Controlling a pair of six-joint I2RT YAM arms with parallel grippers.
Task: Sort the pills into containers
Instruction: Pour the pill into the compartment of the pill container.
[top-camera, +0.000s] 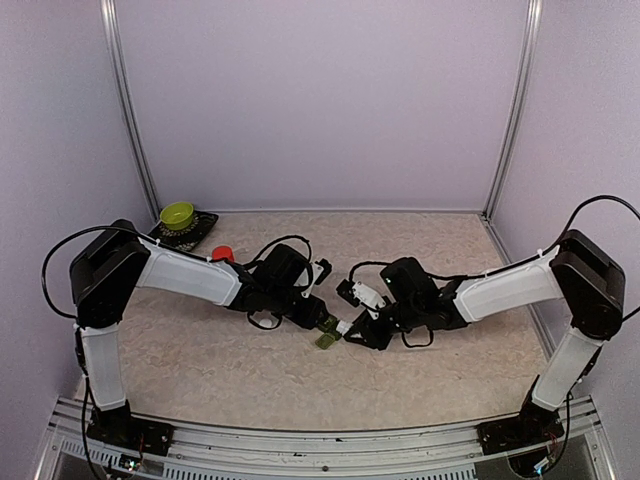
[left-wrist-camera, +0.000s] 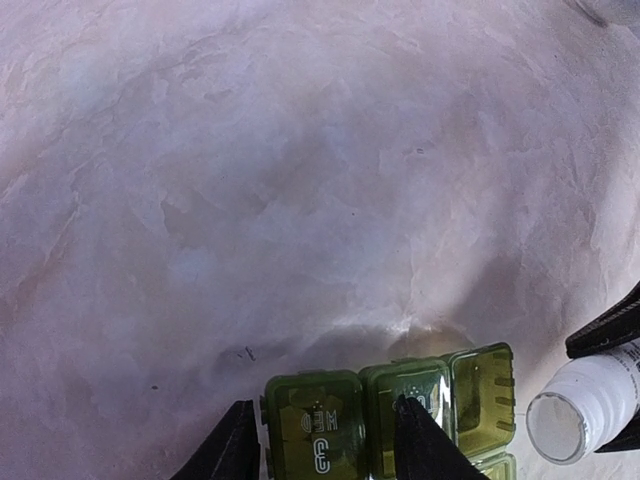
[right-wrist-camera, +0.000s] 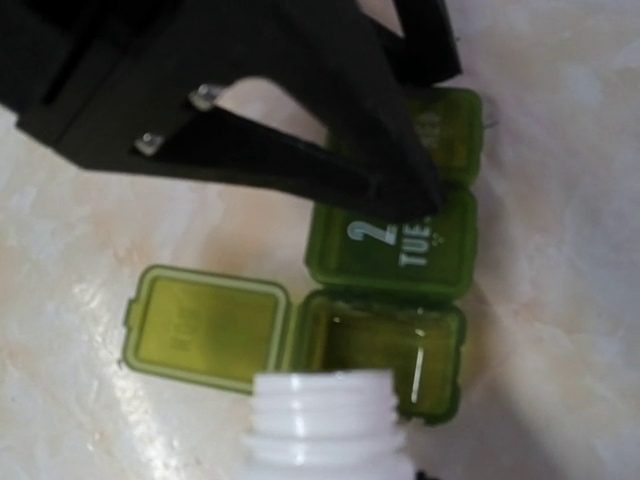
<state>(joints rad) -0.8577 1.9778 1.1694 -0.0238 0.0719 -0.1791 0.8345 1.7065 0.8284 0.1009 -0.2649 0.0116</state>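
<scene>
**Item:** pill organiser (right-wrist-camera: 395, 240), green, three compartments, on the worktop (top-camera: 200, 360) between your arms.
**Progress:** early. One end lid (right-wrist-camera: 205, 325) is open and no pill can be confirmed inside; the other two lids are closed.
**Left claw** (left-wrist-camera: 325, 405): clamps the opposite end compartment.
**Right claw** (left-wrist-camera: 612, 385): holds the uncapped white bottle (right-wrist-camera: 325, 425), its mouth at the open compartment (right-wrist-camera: 385, 350).

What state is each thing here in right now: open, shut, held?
pill strip: one end lid open, other two lids shut.
white bottle: uncapped, gripped.
left gripper: shut on pill strip.
right gripper: shut on white bottle.
green bowl: upright.
</scene>
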